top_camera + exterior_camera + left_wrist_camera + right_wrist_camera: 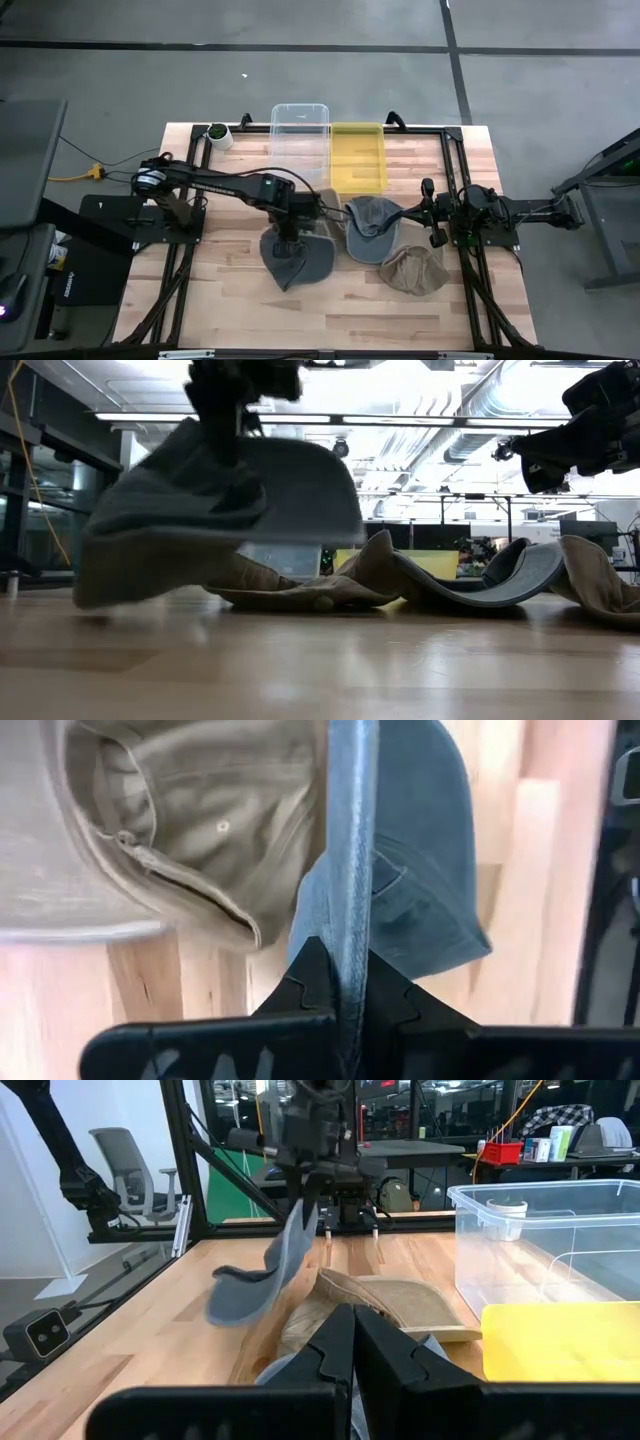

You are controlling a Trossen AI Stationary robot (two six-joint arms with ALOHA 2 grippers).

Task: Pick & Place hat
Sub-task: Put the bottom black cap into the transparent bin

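A dark grey cap hangs from my left gripper near the table's middle; that gripper is shut on it. The low view shows the cap large and raised. Beside it lie a tan hat, a grey-blue hat and another tan hat, all resting on the wood. My right gripper waits by the right side, shut, well above the grey-blue hat's edge. My left gripper pinches the grey cap's crown between its two fingers, seen edge-on in the left wrist view. The fingers point down from above. The cap hangs below, tilted; whether its lowest part touches the table I cannot tell.
A clear plastic bin and a yellow bin stand side by side at the table's far edge. A small white cup sits at the far left corner. Bare wood stretches along the near side. Black frame rails flank both arms.
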